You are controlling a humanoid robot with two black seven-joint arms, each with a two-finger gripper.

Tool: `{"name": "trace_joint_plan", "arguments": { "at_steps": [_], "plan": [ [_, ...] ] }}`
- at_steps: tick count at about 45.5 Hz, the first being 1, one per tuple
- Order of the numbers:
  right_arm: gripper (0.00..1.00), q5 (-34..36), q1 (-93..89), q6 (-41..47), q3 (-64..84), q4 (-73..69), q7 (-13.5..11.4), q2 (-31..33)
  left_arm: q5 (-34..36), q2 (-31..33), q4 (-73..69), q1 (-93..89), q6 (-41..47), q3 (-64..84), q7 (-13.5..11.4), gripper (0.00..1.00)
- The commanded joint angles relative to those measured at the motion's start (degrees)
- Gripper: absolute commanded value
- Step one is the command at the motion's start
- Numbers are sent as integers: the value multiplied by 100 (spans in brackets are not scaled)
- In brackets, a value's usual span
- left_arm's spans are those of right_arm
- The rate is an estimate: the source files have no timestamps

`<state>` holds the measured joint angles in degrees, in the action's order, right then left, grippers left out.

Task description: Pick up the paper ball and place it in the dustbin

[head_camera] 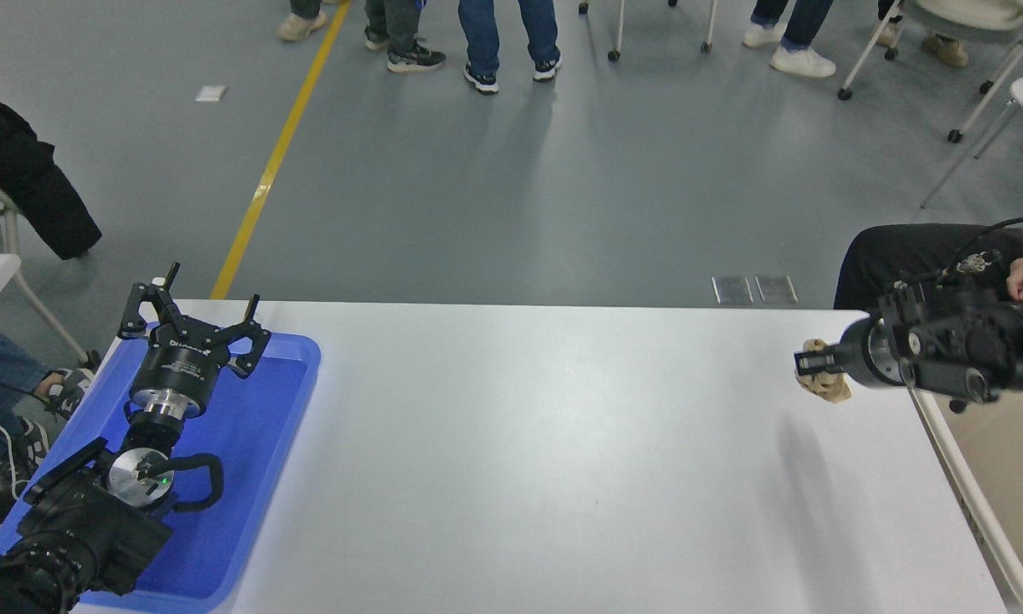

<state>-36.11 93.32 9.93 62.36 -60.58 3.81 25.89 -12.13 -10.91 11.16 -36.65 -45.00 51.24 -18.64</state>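
A crumpled tan-brown paper ball (825, 381) is held aloft in the clenched black right pincer (810, 364) above the white desk (520, 460).

The ball is gripped clear of the desk's far right corner, beside the cream-beige rectangular plastic dustbin (980, 512). The left pincer (192, 317) is parked, fingers spread, over a shallow blue plastic tray (247, 477) at lower left.

Tan-brown paper ball (825, 382); black right tool (810, 364); cream-beige dustbin (1002, 460); blue tray (247, 443); white table (528, 460).
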Motion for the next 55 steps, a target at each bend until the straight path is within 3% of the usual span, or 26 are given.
{"name": "trace_joint_plan", "arguments": {
  "at_steps": [1,18,38,45,55],
  "plan": [
    [0,-54,2110,772,663,-1395,6,258,0,1,0,0,0,0,1,100],
    [0,-45,3298,2293,593,-1659,14,215,0,1,0,0,0,0,1,100],
    [0,-124,3193,2443,716,-1519,-12,258,0,1,0,0,0,0,1,100],
    [0,-423,2912,2435,892,-1308,14,688,0,1,0,0,0,0,1,100],
    [0,-898,1805,2417,821,36,146,1418,0,1,0,0,0,0,1,100]
  ]
}}
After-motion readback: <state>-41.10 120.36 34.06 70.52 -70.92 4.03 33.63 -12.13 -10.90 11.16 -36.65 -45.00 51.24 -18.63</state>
